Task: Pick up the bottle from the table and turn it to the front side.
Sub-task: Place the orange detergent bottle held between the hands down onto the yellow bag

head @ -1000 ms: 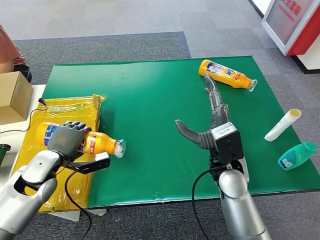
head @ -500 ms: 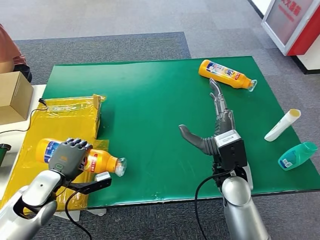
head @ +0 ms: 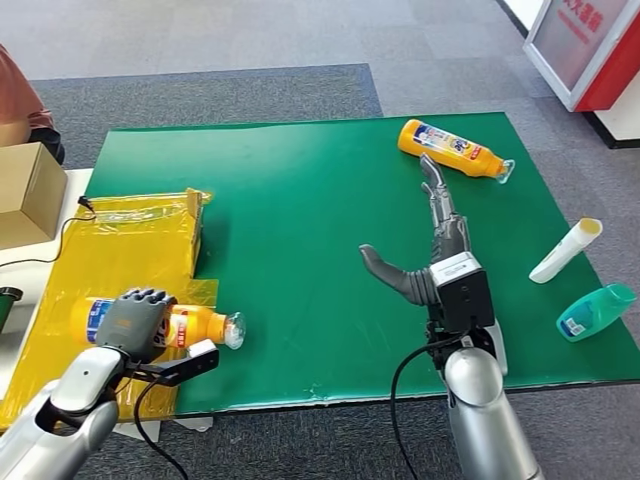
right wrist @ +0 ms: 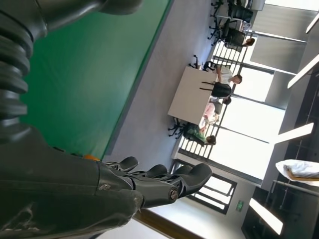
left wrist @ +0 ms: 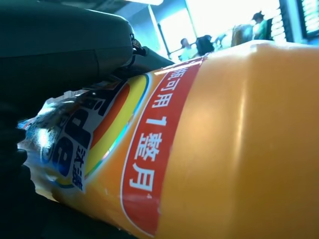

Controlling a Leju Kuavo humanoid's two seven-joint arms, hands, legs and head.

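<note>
Big green table point(head: 302, 250) under both hands. Yellow plastic sheet point(head: 128, 250) spread just behind the left hand, lapping over the table's left edge. Brown box point(head: 26, 190) farther back past the sheet, beside a person's red sleeve point(head: 19, 95) at the corner.

Left hand point(head: 134, 322) low and near the front edge, fingers wrapped over the middle of an orange bottle point(head: 192, 326) — held lying sideways, clear cap end poking out toward the right hand, blue label end sticking out the other way. Up close in the left wrist view, bottle point(left wrist: 226, 149) pressed right against the hand, red band with white writing and a blue-and-white label showing.

Right hand point(head: 430, 245) flat and open over the green table, fingers stretched forward, thumb stuck out toward the left hand, nothing in it. Same hand point(right wrist: 158, 181) with straight fingers in the right wrist view.

Second orange bottle point(head: 451, 148) lying just past the right fingertips — touching or not, cannot tell. White tube point(head: 566, 250) and small teal bottle point(head: 596, 310) lying off to the right hand's outer side, near the table edge.
</note>
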